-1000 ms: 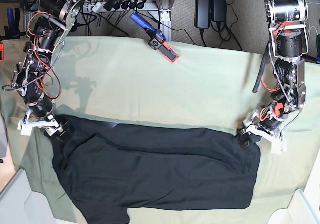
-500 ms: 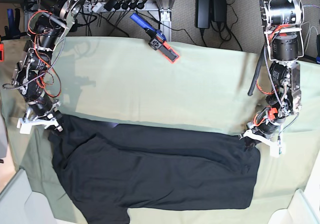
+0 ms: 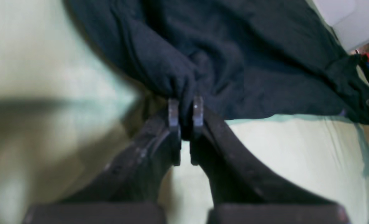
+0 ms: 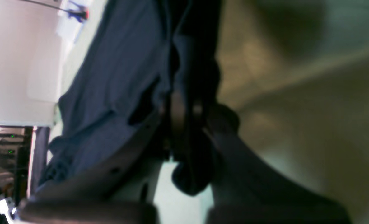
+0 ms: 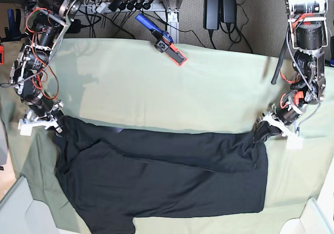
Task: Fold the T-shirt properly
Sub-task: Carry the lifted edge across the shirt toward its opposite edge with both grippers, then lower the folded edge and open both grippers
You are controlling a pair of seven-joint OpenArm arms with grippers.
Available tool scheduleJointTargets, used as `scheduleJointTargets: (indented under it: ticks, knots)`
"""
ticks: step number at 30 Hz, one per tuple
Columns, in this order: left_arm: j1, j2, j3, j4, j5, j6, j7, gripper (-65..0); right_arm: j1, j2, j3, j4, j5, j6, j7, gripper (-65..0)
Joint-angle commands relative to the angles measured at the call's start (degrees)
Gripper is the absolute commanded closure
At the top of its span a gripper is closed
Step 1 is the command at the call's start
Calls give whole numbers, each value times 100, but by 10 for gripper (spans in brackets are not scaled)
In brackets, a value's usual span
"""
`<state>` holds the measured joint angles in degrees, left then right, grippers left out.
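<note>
The black T-shirt [image 5: 156, 176] lies spread across the near half of the pale green sheet [image 5: 172, 93], folded lengthwise with a sleeve hanging toward the front left. No print or label shows. My left gripper [image 5: 262, 130] is shut on the shirt's far right corner; in the left wrist view its fingers [image 3: 184, 109] pinch a bunch of black cloth [image 3: 221, 56]. My right gripper [image 5: 56, 125] is shut on the shirt's far left corner; the right wrist view shows dark cloth [image 4: 116, 77] clamped between its fingers [image 4: 184, 109].
A blue and orange tool [image 5: 163, 41] lies at the sheet's far edge. Cables and power bricks [image 5: 219, 7] lie behind the table. White bin edges [image 5: 313, 218] stand at the front corners.
Both grippers have closed on the shirt's far corners. The shirt's far edge still sags slackly between them.
</note>
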<state>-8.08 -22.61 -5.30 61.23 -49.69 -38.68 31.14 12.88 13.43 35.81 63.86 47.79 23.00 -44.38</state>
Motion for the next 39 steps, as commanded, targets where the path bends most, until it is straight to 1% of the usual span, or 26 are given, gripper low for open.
scheduleJointTargets:
  ticks: [1, 4, 6, 8, 11, 13, 19, 23, 27, 32, 36, 39]
  knots:
    - [-87, -151, -31, 96, -184, -132, -109, 0, 39, 162, 7, 98, 170, 444, 17, 0]
    - [-31, -319, -31, 96, -345, -132, -52, 0, -170, 315, 7, 98, 400, 444, -116, 0]
    - [-33, -424, -31, 96, -614, -132, 186, 0, -341, 426, 7, 105, 632, 446, -229, 0]
    - [-35, -507, -35, 103, -1014, -132, 535, 0, -503, 542, 7, 109, 859, 450, -308, 0]
    - [-24, -575, -35, 107, -1690, -132, 1314, 0, -726, 699, 7, 129, 1064, 527, -382, 0]
    - [35, -584, -35, 107, -2002, -132, 1565, 0, -885, 787, 7, 138, 1185, 584, -413, 0]
    - [271, -584, -72, 114, -2179, -132, 1703, 0, -1344, 841, 15, 284, 1329, 595, -457, 0]
    - [564, -584, -164, 208, -2295, -132, 1718, 0, -1694, 841, 17, 575, 1375, 595, -496, 0]
    - [1010, -586, -365, 667, -2293, -132, 1727, 0, -2098, 846, 17, 962, 1377, 595, -494, 0]
    - [1661, -669, -914, 1478, -2306, -132, 1757, 0, -2616, 850, 20, 1491, 1373, 595, -494, 0]
    - [2105, -793, -1244, 1943, -2448, -132, 1759, 0, -2907, 850, 79, 1685, 1397, 595, -496, 0]
    - [2302, -804, -1379, 2157, -2465, -132, 1784, 0, -3040, 874, 175, 1766, 1419, 595, -505, 0]
